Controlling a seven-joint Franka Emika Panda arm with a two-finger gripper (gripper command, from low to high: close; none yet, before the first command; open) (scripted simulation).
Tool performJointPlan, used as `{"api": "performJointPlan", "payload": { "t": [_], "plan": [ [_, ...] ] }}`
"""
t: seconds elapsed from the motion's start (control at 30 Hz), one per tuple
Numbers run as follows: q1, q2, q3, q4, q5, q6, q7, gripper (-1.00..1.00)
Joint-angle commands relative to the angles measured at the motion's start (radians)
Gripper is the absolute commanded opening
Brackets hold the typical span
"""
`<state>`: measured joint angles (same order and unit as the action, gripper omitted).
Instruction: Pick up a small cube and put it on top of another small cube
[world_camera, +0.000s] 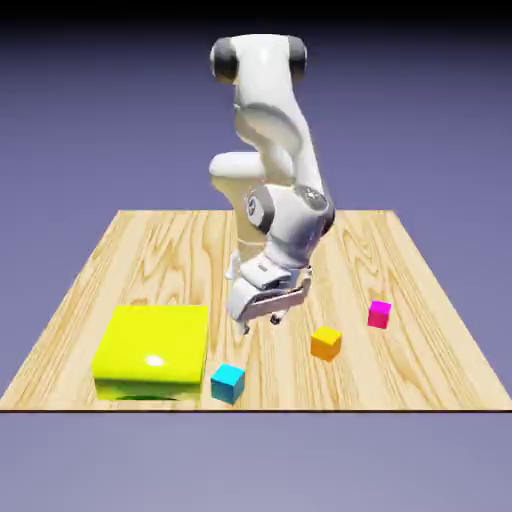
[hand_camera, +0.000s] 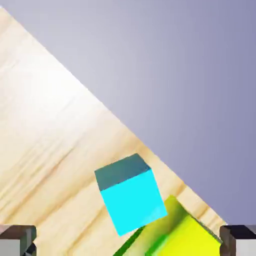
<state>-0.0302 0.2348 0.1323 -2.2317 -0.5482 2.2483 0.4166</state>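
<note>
1. At the exterior view's left, a big, glossy yellow block (world_camera: 153, 345) lay flat on the pale wooden table (world_camera: 430, 375), close to the near edge, its green-tinged front side turned toward that edge.
2. Just to the block's right, the small cyan cube (world_camera: 227, 384) sat on the wood by the near edge, the nearest of the three cubes. In the hand view it showed large below the middle, with a corner of the yellow block to its lower right and the table's edge running diagonally past both.
3. Near the middle, my gripper (world_camera: 260, 324) hung tilted above the table, farther back than the cyan cube and pointing downward. My two fingers were spread wide apart, and I held nothing between them.
4. Right of my gripper, the small orange cube (world_camera: 325, 343) rested on the wood, well apart from the cyan one and a little farther from the near edge, its top bare.
5. Farthest right, a small magenta cube (world_camera: 379, 315) stood on the table beyond the orange one, set farther back and touching neither of the other cubes.
</note>
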Motion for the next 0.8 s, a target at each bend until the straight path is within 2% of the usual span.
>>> {"api": "performJointPlan", "payload": {
  "t": [0.0, 0.27, 0.4, 0.43, 0.57, 0.77],
  "plan": [
    [-0.002, 0.036, 0.006, 0.026, -0.025, -0.036, -0.015, 0.0],
    [-0.016, 0.304, 0.05, 0.218, -0.207, -0.298, -0.123, 0.0],
    [-0.04, 0.397, 0.003, 0.193, -0.284, -0.183, -0.069, 0.0],
    [-0.04, 0.397, 0.003, 0.193, -0.284, -0.183, -0.069, -1.0],
    [-0.011, 0.301, 0.051, 0.217, -0.192, -0.303, -0.11, -1.0],
    [0.066, 0.248, 0.064, 0.199, 0.069, -0.384, 0.102, -1.0]
  ]
}}
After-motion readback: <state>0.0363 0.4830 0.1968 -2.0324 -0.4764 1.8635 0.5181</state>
